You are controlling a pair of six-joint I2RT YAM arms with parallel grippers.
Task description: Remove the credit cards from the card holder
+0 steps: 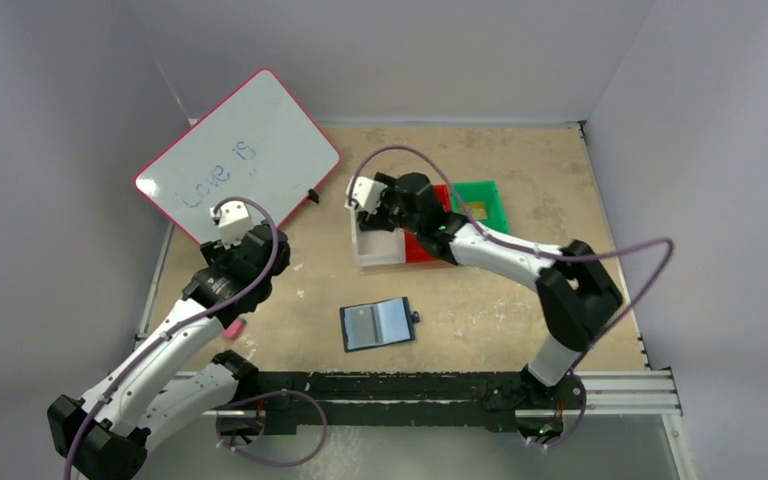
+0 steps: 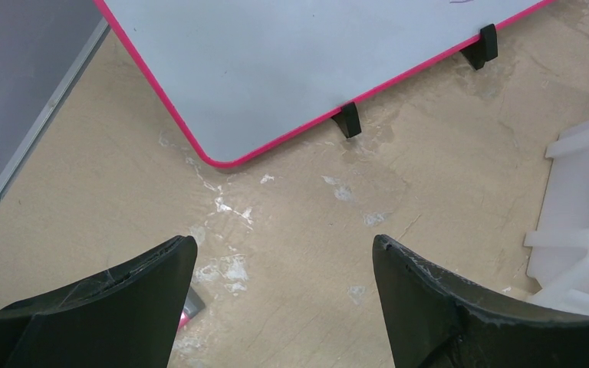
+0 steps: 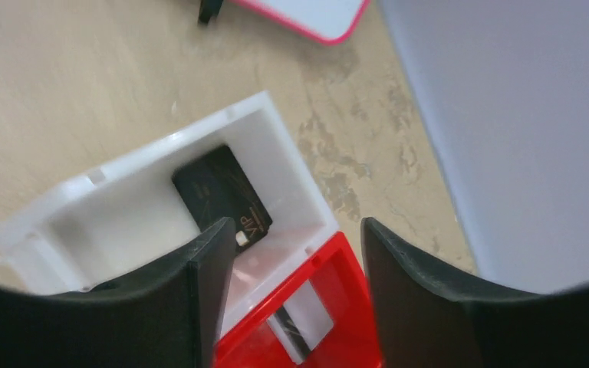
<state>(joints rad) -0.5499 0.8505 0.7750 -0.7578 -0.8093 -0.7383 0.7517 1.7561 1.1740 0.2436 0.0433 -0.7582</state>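
The card holder (image 1: 378, 325) lies open on the table near the front middle, light blue inside facing up, tab at its right edge. A black card (image 3: 222, 195) lies in the white bin (image 3: 146, 222). A silver-grey card (image 3: 304, 322) lies in the red bin (image 3: 345, 307). A gold-tan card (image 1: 477, 208) lies in the green bin (image 1: 492, 190). My right gripper (image 3: 297, 226) is open and empty above the white and red bins, and shows in the top view (image 1: 380, 205). My left gripper (image 2: 284, 241) is open and empty over bare table, left of the holder (image 1: 250, 255).
A pink-framed whiteboard (image 1: 235, 155) stands propped at the back left; its corner shows in the left wrist view (image 2: 291, 61). A pink eraser (image 1: 232, 327) lies under my left arm. The white bin's edge shows at the right of the left wrist view (image 2: 583, 207).
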